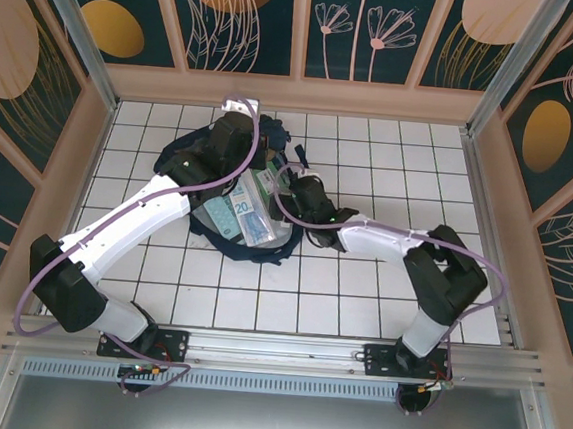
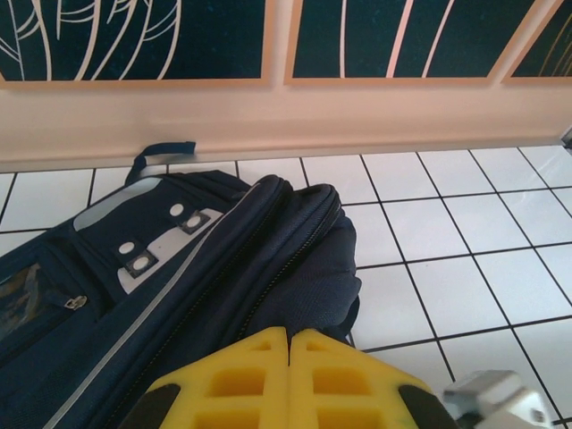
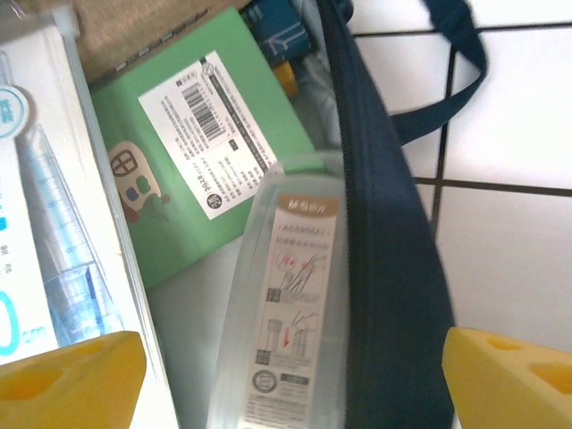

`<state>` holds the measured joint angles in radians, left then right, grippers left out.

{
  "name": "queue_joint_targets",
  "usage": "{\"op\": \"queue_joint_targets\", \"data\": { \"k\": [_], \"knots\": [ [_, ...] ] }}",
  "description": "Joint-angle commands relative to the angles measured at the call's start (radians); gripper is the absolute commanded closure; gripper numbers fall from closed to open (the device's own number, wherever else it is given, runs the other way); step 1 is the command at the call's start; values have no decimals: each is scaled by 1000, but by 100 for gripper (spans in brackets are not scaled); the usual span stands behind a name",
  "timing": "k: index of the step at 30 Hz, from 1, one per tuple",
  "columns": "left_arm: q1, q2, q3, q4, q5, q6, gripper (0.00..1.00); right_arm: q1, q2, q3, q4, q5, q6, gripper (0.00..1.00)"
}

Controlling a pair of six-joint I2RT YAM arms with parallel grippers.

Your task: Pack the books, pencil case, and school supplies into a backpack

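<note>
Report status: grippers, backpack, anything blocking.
Left gripper shut at backpack rim. Right gripper open over the opening. Translucent pencil case, green book, clear packet inside. No obstruction seen.

Your left arm [image 1: 156, 213] and right arm [image 1: 385, 241] have white shells between bulky black joint housings, each on a black base plate [image 1: 160, 343] at the bottom of the frame. A lilac cable [image 1: 22, 304] runs along each arm. The left gripper [image 2: 289, 338] and right gripper [image 3: 295, 344] carry yellow plastic fingers [image 2: 255, 380] moulded with square pockets.
</note>
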<state>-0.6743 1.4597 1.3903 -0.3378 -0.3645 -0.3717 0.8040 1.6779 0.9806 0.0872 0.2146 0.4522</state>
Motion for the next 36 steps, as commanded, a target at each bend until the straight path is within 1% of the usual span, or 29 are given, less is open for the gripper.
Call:
{"op": "queue_joint_targets", "data": {
  "k": [1,2,3,5,6,7,10,11,12,16,17,20,23,25,27,31,33,36],
  "knots": [
    [-4,-23,-14,140,32,-16,100,-18,-78,-54,30,68,11,12],
    [-4,-23,-23,140,49,-15,100,-22,-100,-71,38,74,13,12],
    [-4,-24,-31,138,75,-14,98,-27,-118,-87,42,81,18,10],
    [-4,-21,-49,137,125,-12,92,-39,-150,-106,47,89,20,8],
    [-5,-22,-57,136,144,-16,91,-46,-163,-113,46,90,19,8],
    [-5,-23,-69,136,159,-19,87,-51,-172,-119,46,92,20,8],
    [-5,-30,-106,134,215,-29,58,-61,-196,-135,45,101,23,8],
    [-5,-34,-121,131,225,-36,47,-64,-203,-142,45,102,26,8],
    [-4,-40,-138,129,228,-43,39,-67,-212,-150,49,102,26,8],
    [-4,-101,-196,122,186,-89,20,-74,-227,-174,56,97,37,8],
    [-5,-121,-214,120,162,-104,13,-75,-228,-177,58,91,40,8],
    [-4,-178,-276,111,66,-144,10,-74,-224,-181,64,50,49,8],
    [1,-223,-344,96,-25,-184,10,-71,-235,-194,82,12,81,8],
    [20,-250,-388,89,-69,-222,10,-69,-257,-211,85,5,111,7],
    [62,-277,-451,91,-77,-265,11,-66,-297,-234,86,8,141,8],
    [152,-334,-557,109,-90,-334,12,-56,-382,-275,122,-81,182,8],
    [184,-354,-596,119,-94,-363,13,-42,-382,-276,133,-111,203,8],
    [241,-367,-660,149,-81,-396,12,-17,-333,-256,150,-133,226,8]
  ]
}}
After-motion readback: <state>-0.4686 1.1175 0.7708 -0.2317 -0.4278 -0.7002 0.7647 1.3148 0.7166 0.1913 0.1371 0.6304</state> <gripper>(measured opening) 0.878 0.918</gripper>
